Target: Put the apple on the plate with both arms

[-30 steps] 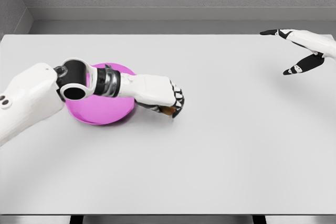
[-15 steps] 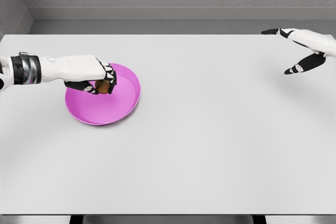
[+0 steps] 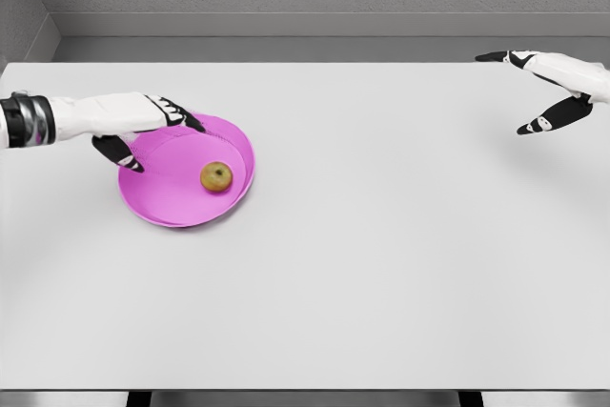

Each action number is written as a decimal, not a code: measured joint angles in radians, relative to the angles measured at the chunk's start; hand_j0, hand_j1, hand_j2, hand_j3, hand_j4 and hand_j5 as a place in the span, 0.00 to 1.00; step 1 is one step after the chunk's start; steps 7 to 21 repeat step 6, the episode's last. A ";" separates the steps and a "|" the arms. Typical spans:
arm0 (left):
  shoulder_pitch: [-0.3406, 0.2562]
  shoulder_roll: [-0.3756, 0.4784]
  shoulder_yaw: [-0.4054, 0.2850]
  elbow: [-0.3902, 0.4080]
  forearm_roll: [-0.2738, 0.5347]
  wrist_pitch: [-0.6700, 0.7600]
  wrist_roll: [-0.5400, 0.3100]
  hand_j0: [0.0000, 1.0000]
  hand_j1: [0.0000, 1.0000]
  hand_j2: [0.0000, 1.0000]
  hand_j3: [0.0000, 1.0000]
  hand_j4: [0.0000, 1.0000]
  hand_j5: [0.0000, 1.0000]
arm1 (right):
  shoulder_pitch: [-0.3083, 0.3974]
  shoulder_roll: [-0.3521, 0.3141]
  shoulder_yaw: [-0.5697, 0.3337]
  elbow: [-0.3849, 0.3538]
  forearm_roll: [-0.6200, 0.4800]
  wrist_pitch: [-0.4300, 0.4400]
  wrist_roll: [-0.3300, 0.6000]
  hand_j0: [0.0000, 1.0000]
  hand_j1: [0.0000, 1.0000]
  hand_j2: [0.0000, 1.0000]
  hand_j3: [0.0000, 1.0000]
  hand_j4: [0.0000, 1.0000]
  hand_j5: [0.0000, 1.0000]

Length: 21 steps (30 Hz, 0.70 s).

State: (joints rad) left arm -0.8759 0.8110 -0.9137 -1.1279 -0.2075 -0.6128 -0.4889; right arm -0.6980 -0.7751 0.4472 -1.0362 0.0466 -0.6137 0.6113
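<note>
The apple (image 3: pixel 216 176) sits on the pink plate (image 3: pixel 162 202), right of its centre, at the left of the frame, with nothing touching it. The left hand (image 3: pixel 143 121) hovers over the plate's upper left rim, fingers spread and holding nothing (thumb pointing down toward the plate). The right hand (image 3: pixel 548 88) hangs at the upper right edge of the frame, over the far corner of the white table (image 3: pixel 381 264), fingers apart and empty, well away from the plate.
</note>
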 measured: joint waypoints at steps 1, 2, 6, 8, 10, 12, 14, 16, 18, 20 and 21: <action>0.001 0.002 0.010 0.066 0.028 0.000 0.001 1.00 1.00 1.00 1.00 1.00 1.00 | 0.000 0.000 0.000 0.000 0.000 0.000 0.000 1.00 1.00 1.00 1.00 1.00 1.00; 0.006 0.003 0.027 0.123 0.049 0.000 0.001 1.00 1.00 1.00 1.00 1.00 1.00 | 0.000 -0.001 0.000 0.001 0.000 0.000 0.000 1.00 1.00 1.00 1.00 1.00 1.00; 0.006 0.015 0.065 0.242 0.090 0.000 0.002 1.00 1.00 1.00 1.00 1.00 1.00 | 0.002 -0.003 0.000 0.003 0.002 0.000 0.000 1.00 1.00 1.00 1.00 1.00 1.00; 0.006 0.015 0.065 0.242 0.090 0.000 0.002 1.00 1.00 1.00 1.00 1.00 1.00 | 0.002 -0.003 0.000 0.003 0.002 0.000 0.000 1.00 1.00 1.00 1.00 1.00 1.00; 0.006 0.015 0.065 0.242 0.090 0.000 0.002 1.00 1.00 1.00 1.00 1.00 1.00 | 0.002 -0.003 0.000 0.003 0.002 0.000 0.000 1.00 1.00 1.00 1.00 1.00 1.00; 0.006 0.015 0.065 0.242 0.090 0.000 0.002 1.00 1.00 1.00 1.00 1.00 1.00 | 0.002 -0.003 0.000 0.003 0.002 0.000 0.000 1.00 1.00 1.00 1.00 1.00 1.00; 0.006 0.015 0.065 0.242 0.090 0.000 0.002 1.00 1.00 1.00 1.00 1.00 1.00 | 0.002 -0.003 0.000 0.003 0.002 0.000 0.000 1.00 1.00 1.00 1.00 1.00 1.00; 0.006 0.015 0.065 0.242 0.090 0.000 0.002 1.00 1.00 1.00 1.00 1.00 1.00 | 0.002 -0.003 0.000 0.003 0.002 0.000 0.000 1.00 1.00 1.00 1.00 1.00 1.00; 0.006 0.015 0.065 0.242 0.090 0.000 0.002 1.00 1.00 1.00 1.00 1.00 1.00 | 0.002 -0.003 0.000 0.003 0.002 0.000 0.000 1.00 1.00 1.00 1.00 1.00 1.00; 0.006 0.015 0.065 0.242 0.090 0.000 0.002 1.00 1.00 1.00 1.00 1.00 1.00 | 0.002 -0.003 0.000 0.003 0.002 0.000 0.000 1.00 1.00 1.00 1.00 1.00 1.00; 0.006 0.015 0.065 0.242 0.090 0.000 0.002 1.00 1.00 1.00 1.00 1.00 1.00 | 0.002 -0.003 0.000 0.003 0.002 0.000 0.000 1.00 1.00 1.00 1.00 1.00 1.00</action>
